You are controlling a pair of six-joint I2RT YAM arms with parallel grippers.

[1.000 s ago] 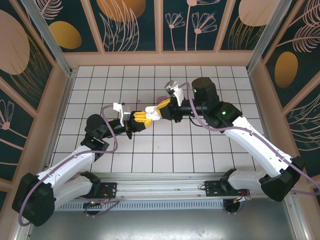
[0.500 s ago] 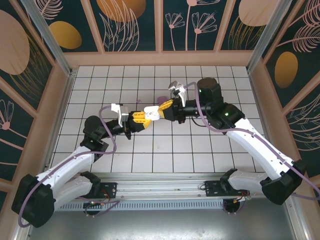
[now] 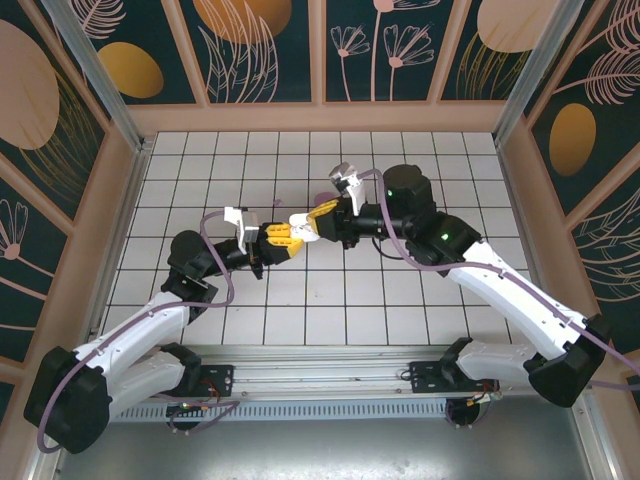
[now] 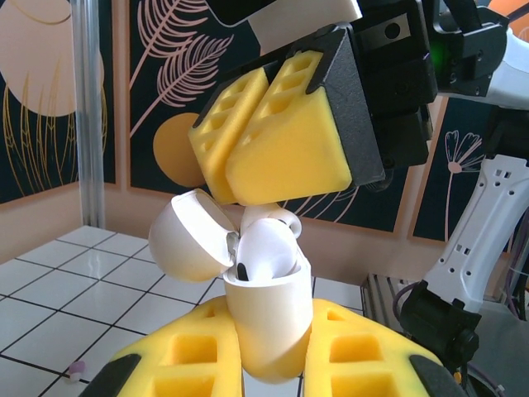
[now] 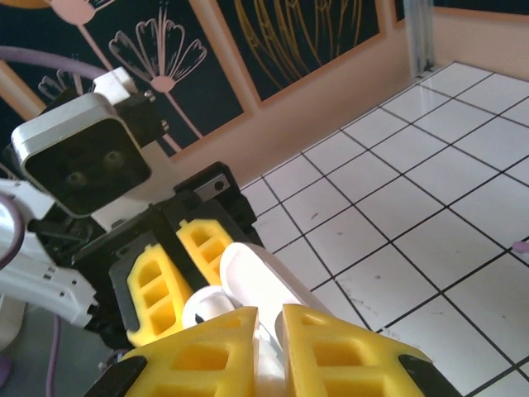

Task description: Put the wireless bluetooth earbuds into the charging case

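Over the middle of the tiled table (image 3: 330,300) the two arms meet tip to tip, the left gripper (image 3: 283,236) reaching in from the left and the right gripper (image 4: 240,161) from the right. The left gripper is clamped on the white charging case (image 4: 269,327), holding it upright with its mouth facing up and its hinged lid (image 4: 188,237) swung open to one side. The right gripper reaches in at that mouth, its yellow pads drawn together and its tips pointing almost level, so it is the nearer one to act. A white earbud (image 4: 269,248) stands in the case with its long axis roughly vertical. Its head pokes above the rim, touching or just under the right pads. Whether they pinch it I cannot tell. The coming move likely turns on this vertical line: straight down, clear of the lid.
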